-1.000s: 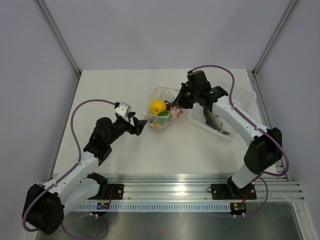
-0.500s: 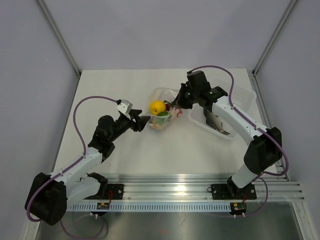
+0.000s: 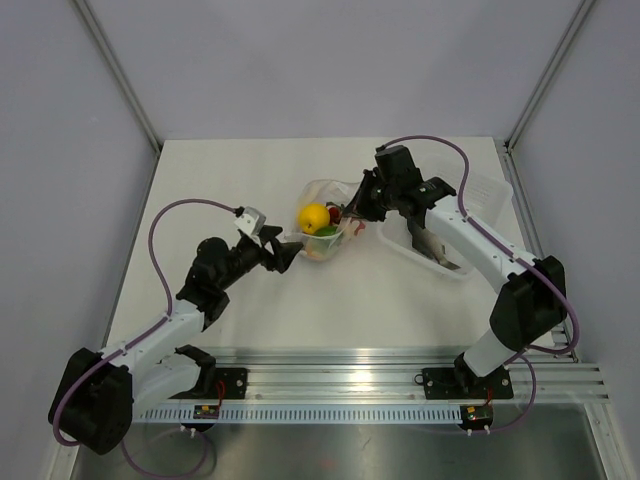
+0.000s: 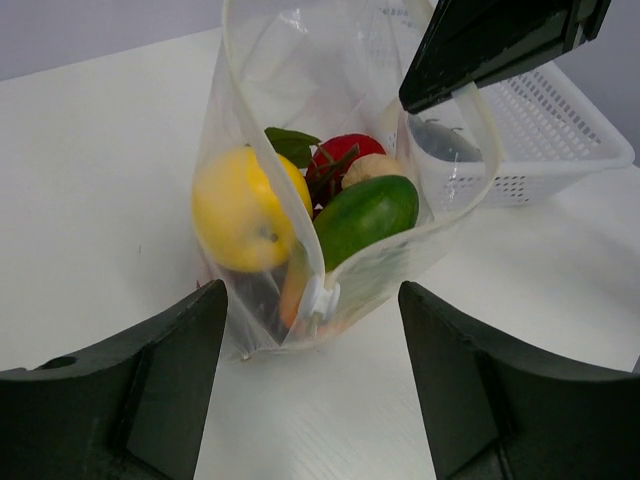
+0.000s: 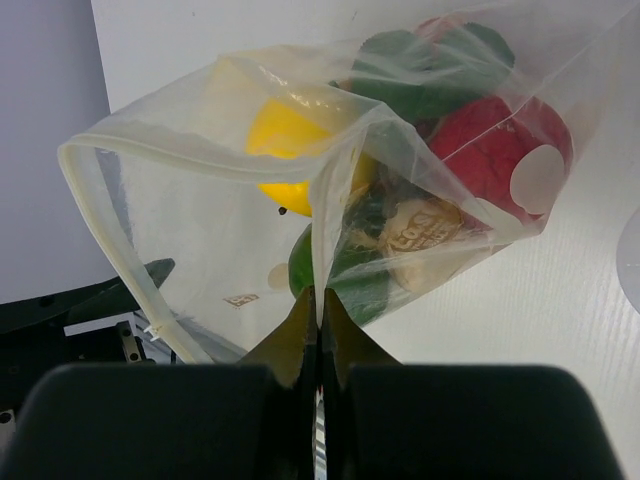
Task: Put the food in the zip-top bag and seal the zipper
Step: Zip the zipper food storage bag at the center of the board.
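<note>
**Top view:** zip-top bag (image 3: 322,230) at mid-surface (image 3: 230,170), food (image 3: 316,215) inside. Right jaws pinched shut on the bag's right rim. Left jaws spread, just beside its near-left corner. Tub (image 3: 487,200) to the right.

**Left wrist view:** bag upright beyond the parted left jaws. It holds a yellow ball (image 4: 240,210), green piece (image 4: 368,215) and red piece (image 4: 345,150).

**Right wrist view:** right jaws closed on bag film. Zipper (image 5: 105,240) runs along the open mouth.

clear dotted zip-top bag (image 4: 290,90) standing open, food (image 4: 240,215) inside, zipper (image 5: 106,240) unsealed
</note>
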`<control>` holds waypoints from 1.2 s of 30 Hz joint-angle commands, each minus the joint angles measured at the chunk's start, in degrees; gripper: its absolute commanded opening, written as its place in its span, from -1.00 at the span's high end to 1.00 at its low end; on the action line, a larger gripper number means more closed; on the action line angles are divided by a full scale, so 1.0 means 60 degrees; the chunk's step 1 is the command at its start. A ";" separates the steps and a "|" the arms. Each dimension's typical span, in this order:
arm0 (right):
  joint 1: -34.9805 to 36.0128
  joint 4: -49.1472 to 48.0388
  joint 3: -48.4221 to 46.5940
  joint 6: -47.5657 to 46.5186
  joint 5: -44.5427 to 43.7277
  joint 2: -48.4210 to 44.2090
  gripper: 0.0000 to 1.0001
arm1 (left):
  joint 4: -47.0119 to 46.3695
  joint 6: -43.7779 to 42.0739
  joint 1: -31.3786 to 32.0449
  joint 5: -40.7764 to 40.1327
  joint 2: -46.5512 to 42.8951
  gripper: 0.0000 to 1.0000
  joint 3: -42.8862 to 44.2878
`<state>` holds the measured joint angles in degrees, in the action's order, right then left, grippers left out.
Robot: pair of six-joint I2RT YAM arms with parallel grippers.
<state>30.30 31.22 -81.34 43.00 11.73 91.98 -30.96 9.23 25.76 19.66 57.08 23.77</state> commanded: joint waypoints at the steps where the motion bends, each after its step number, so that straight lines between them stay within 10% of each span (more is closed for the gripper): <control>1: -0.0056 -0.0355 -0.0051 0.0142 0.0111 -0.0477 1.00 | -0.0670 -0.0162 0.0043 0.0063 -0.0299 -0.46 -0.0270; 18: -0.0070 -0.0253 -0.0476 0.0099 0.0301 -0.0141 1.00 | -0.1079 -0.0221 0.0043 0.0854 0.0741 0.03 0.0214; 25: -0.0144 -0.0121 -0.0608 -0.0019 0.0389 -0.0008 1.00 | -0.1110 -0.0323 0.0043 0.0942 0.0799 0.93 0.0462; 28: -0.0319 -0.0121 -0.0462 -0.0106 0.0433 -0.0169 0.95 | -0.1153 -0.0353 0.0043 0.1176 0.0799 1.00 0.0594; 36: -0.0480 0.0816 -0.0666 -0.1774 0.0287 -0.0959 -0.38 | -0.0278 -0.0322 -0.0206 0.2009 0.1033 1.00 0.1516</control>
<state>27.44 33.69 -82.28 38.81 13.04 90.98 -31.55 8.40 25.41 27.16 62.70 27.77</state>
